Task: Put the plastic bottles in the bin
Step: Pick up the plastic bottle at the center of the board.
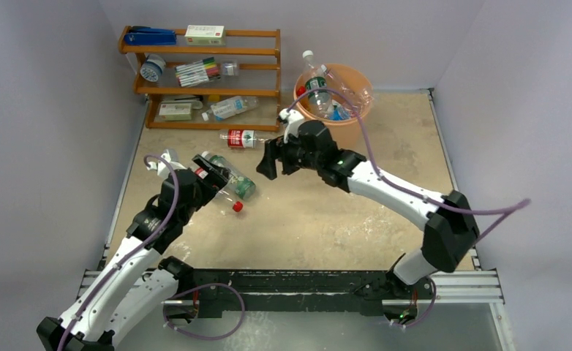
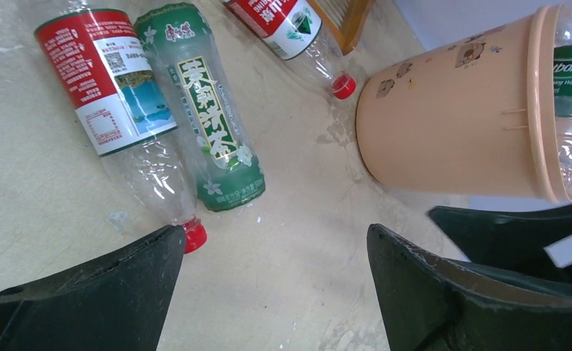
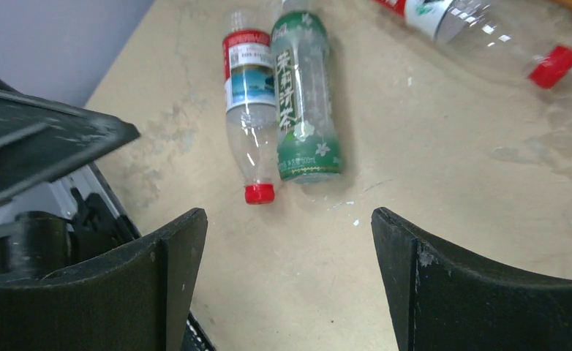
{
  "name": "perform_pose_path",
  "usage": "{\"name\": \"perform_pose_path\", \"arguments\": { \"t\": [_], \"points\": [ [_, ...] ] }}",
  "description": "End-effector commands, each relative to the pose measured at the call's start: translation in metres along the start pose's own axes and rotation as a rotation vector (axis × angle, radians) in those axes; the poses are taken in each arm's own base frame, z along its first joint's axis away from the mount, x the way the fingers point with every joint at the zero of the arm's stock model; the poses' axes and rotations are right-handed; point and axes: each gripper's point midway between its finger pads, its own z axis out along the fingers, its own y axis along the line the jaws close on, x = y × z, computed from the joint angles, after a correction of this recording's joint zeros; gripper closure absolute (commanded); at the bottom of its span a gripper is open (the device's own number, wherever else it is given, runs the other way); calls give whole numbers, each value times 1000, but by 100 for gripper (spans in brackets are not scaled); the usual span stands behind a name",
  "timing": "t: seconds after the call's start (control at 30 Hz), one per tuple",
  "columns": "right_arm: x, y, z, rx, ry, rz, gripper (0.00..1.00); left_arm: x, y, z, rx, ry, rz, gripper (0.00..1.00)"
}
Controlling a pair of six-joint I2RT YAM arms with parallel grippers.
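Tan table (image 1: 341,219) fills most of the top view. Wooden shelf (image 1: 254,51) sits upper left against the back wall, marker pens (image 1: 199,72) on its middle level. Orange-peach bin (image 1: 303,104) stands upright at upper centre, just right of the shelf. In the left wrist view the bin (image 2: 444,139) fills the upper right. Several bottles (image 1: 320,84) stand in it, poking above the rim. Right claw (image 1: 272,157) is at frame centre, just below-left of the bin, spread wide and gripping nothing. The right wrist view shows only bare table in the gap of the right claw (image 3: 290,219). Left claw (image 1: 211,172) is left of centre, also spread wide with nothing held (image 2: 272,241). It is over two bottles lying side by side, touching. These are a red-label bottle (image 2: 107,88) (image 3: 248,80) and a green tea bottle (image 2: 206,110) (image 3: 301,95), both on the table well apart from the bin. A third bottle (image 1: 243,138), red label, lies on the table between the shelf foot and the right claw, cap end toward the bin. A shelf bottle (image 1: 232,107), clear with a white cap, lies on its side on the lowest level. The red-label bottle's red cap (image 2: 193,235) is just beside the left-hand fingertip in the left wrist view.
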Motion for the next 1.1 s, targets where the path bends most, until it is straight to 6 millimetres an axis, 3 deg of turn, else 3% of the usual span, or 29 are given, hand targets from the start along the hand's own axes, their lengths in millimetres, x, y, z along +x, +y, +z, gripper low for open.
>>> {"name": "perform_pose_path", "arguments": {
  "t": [0.0,0.17,0.43,0.83,1.07],
  "points": [
    [27,8,38,-15,54,-65,16,-19,-2,-12,-9,-70,-19,5],
    [69,18,81,-33,156,-99,18,-19,0,-13,-16,-66,-16,5],
    [94,18,117,-14,211,-130,16,-16,1,-11,-17,-60,-16,5],
    [124,2,139,13,270,-143,17,-12,0,-7,-12,-48,-10,5],
    [112,-12,138,108,255,-167,8,-11,0,-7,-11,-42,-7,5]
  ]
}}
